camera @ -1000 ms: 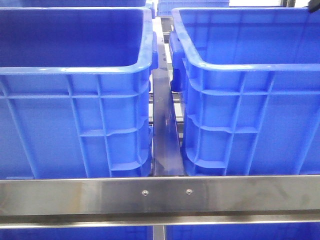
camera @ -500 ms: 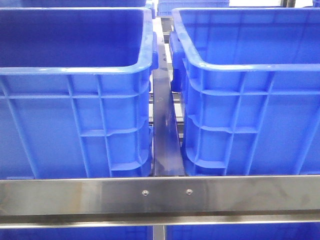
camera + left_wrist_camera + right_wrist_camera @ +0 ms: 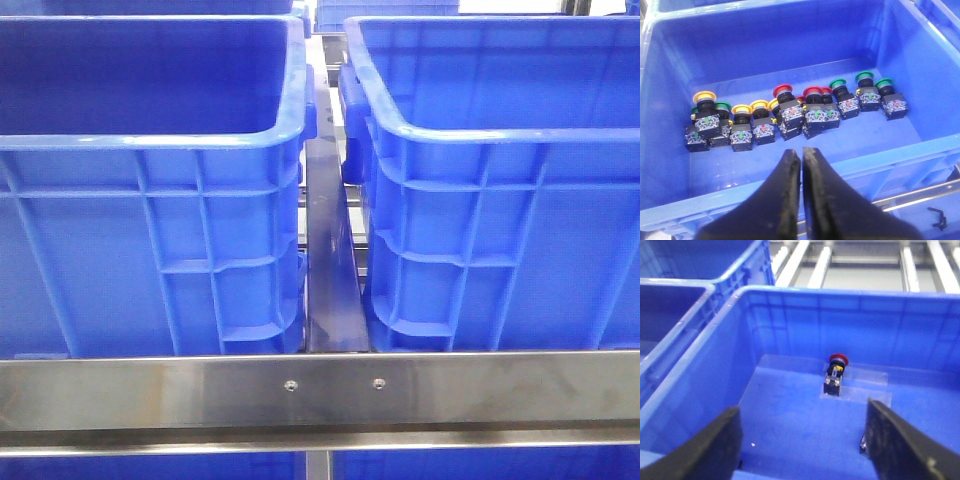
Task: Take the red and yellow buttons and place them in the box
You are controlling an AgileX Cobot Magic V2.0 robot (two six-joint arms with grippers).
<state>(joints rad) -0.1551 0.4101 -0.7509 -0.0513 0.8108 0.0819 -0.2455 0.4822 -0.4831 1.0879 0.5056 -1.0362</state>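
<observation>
Up front, blue bins (image 3: 150, 200), steel rail (image 3: 320, 390)

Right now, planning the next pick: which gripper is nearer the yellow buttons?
Left. The left gripper hangs shut over their bin; the right gripper is over another bin.

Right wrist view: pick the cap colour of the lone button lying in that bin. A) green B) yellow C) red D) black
C: the single button on the floor of the blue bin has a red cap on a dark body, seen between the open fingers of the right hand.
</observation>
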